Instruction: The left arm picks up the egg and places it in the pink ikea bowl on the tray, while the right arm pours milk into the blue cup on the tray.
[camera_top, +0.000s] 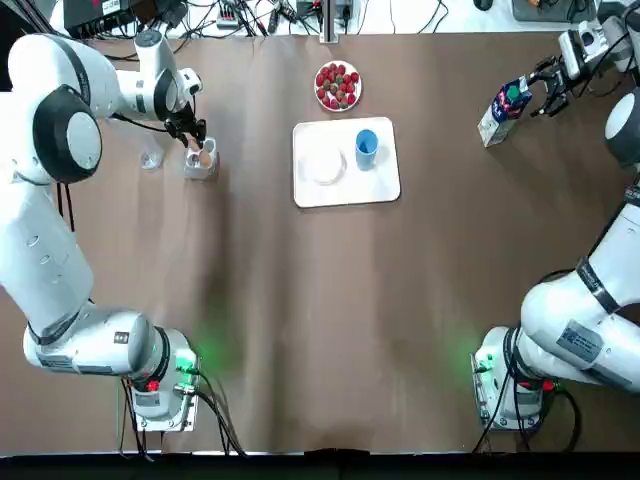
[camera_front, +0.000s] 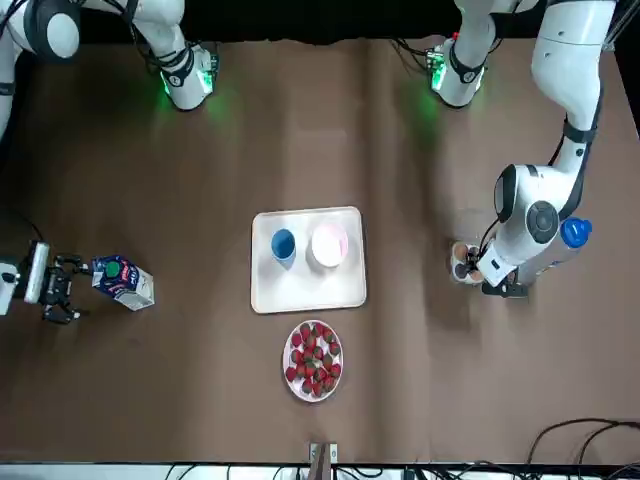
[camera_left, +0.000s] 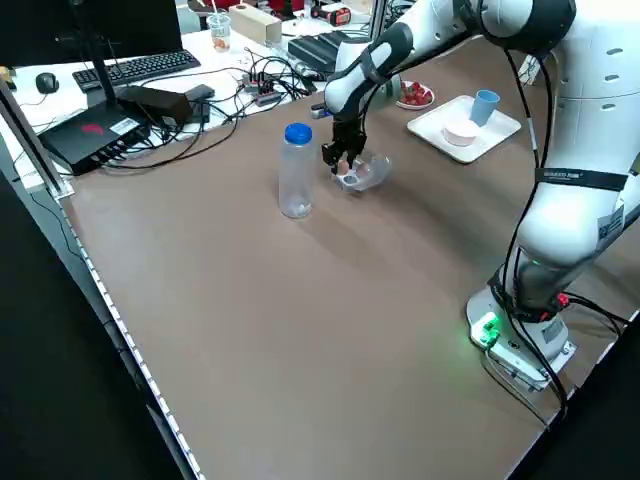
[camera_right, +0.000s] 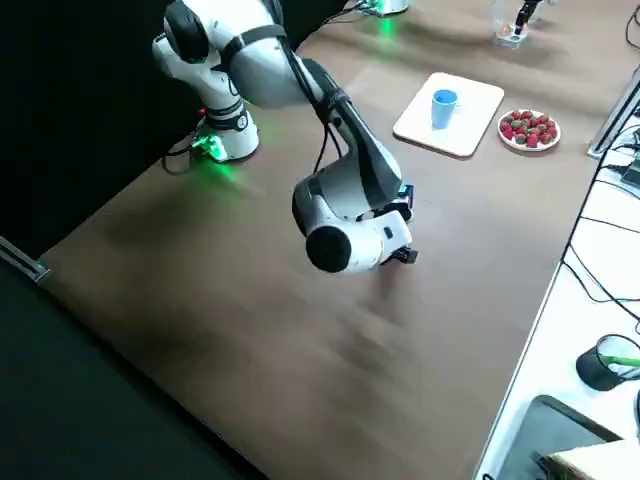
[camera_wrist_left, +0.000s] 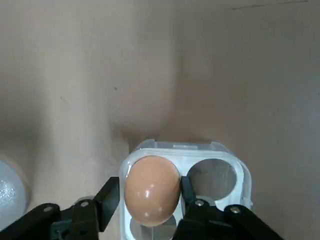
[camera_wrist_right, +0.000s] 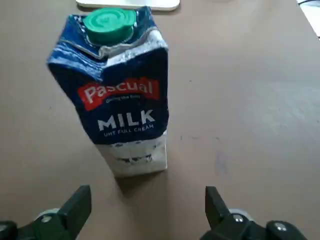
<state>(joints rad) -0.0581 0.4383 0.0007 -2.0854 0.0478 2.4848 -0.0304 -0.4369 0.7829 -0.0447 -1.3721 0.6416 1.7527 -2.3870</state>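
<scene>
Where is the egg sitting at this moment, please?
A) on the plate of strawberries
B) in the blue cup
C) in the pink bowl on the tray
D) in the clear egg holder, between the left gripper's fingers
D: the left wrist view shows the egg seated in the clear egg holder, with the fingers of the left gripper pressed on its two sides.

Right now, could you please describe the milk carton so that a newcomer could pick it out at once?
On the brown table, look from the white tray toward the robot's right. The milk carton stands there, before the open right claw. It is the only dark blue box, with a green cap and MILK in white.
</scene>
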